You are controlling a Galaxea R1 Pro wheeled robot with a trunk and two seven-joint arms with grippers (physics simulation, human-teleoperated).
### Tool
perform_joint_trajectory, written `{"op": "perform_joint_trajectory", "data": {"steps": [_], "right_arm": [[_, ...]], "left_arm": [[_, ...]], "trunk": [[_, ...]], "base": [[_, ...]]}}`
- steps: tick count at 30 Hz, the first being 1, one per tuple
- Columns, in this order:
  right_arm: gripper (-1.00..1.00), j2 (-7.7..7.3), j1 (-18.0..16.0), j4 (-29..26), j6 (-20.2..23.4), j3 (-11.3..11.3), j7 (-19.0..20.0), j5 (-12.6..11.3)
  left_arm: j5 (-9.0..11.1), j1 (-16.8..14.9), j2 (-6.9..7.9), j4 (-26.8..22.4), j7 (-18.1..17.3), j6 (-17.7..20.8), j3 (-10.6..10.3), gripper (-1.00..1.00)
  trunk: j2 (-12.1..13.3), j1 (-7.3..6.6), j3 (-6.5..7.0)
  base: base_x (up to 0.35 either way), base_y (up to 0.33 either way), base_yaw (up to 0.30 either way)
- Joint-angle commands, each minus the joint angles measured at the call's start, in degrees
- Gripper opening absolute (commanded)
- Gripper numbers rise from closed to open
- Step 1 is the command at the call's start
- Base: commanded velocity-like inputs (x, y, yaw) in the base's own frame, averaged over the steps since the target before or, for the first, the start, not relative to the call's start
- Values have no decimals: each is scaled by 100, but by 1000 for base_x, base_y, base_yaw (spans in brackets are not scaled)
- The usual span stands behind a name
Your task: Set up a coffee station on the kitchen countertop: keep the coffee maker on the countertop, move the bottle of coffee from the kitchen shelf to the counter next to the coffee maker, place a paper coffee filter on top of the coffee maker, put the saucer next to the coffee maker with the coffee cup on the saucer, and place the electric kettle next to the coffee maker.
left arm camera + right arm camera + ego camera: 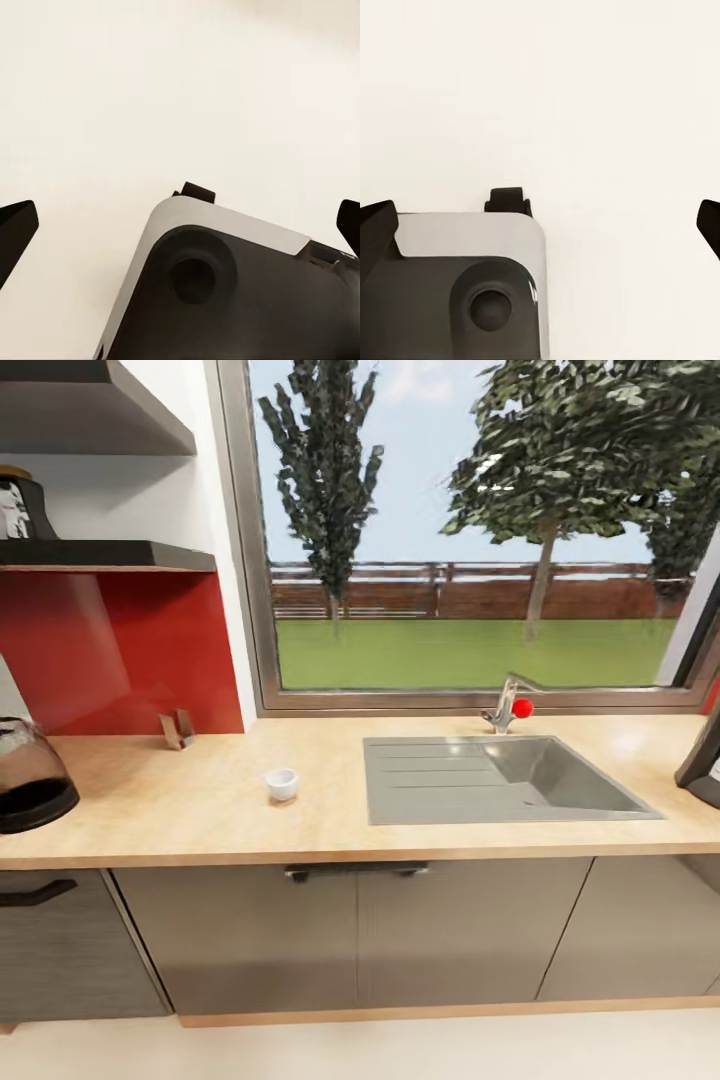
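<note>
A: Reaching for the coffee cup (281, 783) near the countertop (200, 820) front edge, we could knock that smooth rounded white thing off.

B: Agreed. Glossy dark electric kettle (30, 780) sits at the left end. Left gripper (180, 225) and right gripper (540, 217) fingers are spread, empty, over pale floor.
</note>
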Motion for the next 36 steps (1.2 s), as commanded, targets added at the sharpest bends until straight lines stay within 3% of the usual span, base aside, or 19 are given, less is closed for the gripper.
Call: {"op": "perform_joint_trajectory", "data": {"steps": [1,14,36], "right_arm": [[100,1,-9,19,-31,15,-13,-24],[100,9,-9,19,-42,15,-20,-24],[100,35,-9,28,-51,17,-24,-22]], "left_arm": [[20,3,2,-9,31,-5,-39,100],[45,3,12,88,31,-201,-38,100],[45,3,10,107,31,-216,-38,100]], "trunk": [[-3,0,-5],[-3,0,-5],[-3,0,-5]], "base": [[0,343,0],[0,343,0],[0,344,0]]}}
